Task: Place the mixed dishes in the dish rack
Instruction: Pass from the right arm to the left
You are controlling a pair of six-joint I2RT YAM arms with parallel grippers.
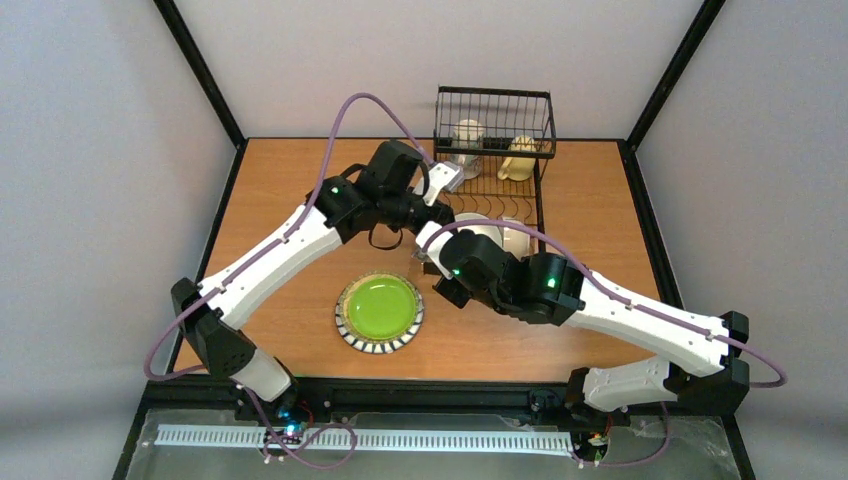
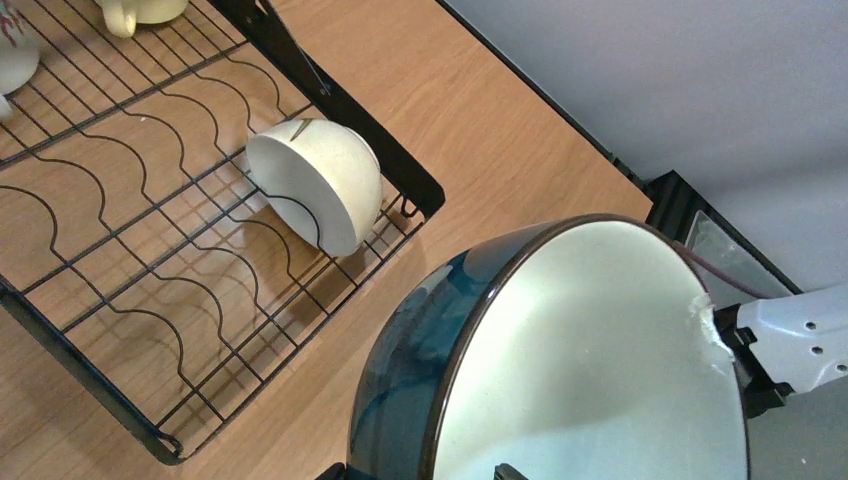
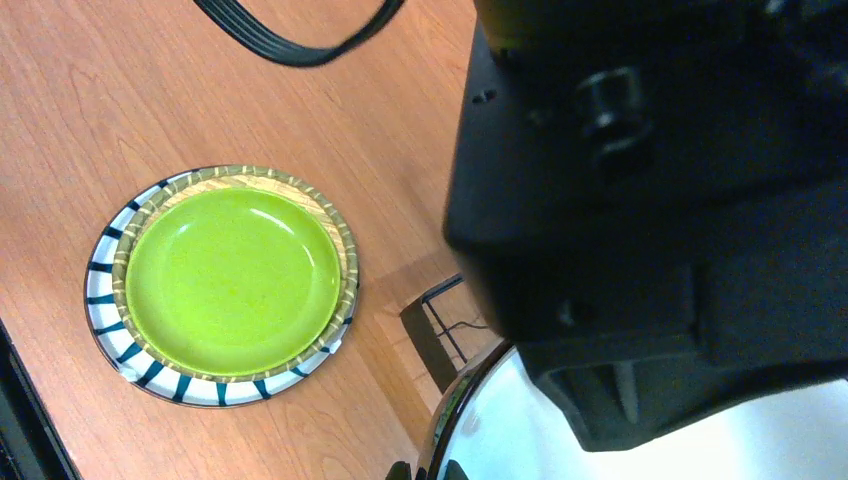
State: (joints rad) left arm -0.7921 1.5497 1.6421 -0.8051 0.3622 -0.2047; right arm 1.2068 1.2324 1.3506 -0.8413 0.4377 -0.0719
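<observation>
Left pincer (image 2: 420, 472) straddles the teal bowl's (image 2: 590, 360) wall, grip unclear; right pincer (image 2: 722, 340) pinches its rim shut. Get one firm hold before the other lets go, then slot it by the cream bowl (image 2: 320, 185). It hangs beside the rack's (image 2: 350, 110) corner, mouth tilted up toward the left pincer; round, no long axis.

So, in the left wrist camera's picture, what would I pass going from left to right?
White mug → cream mug → cream-white bowl tipped on its side → large teal-banded bowl → right gripper on that bowl's rim.
</observation>
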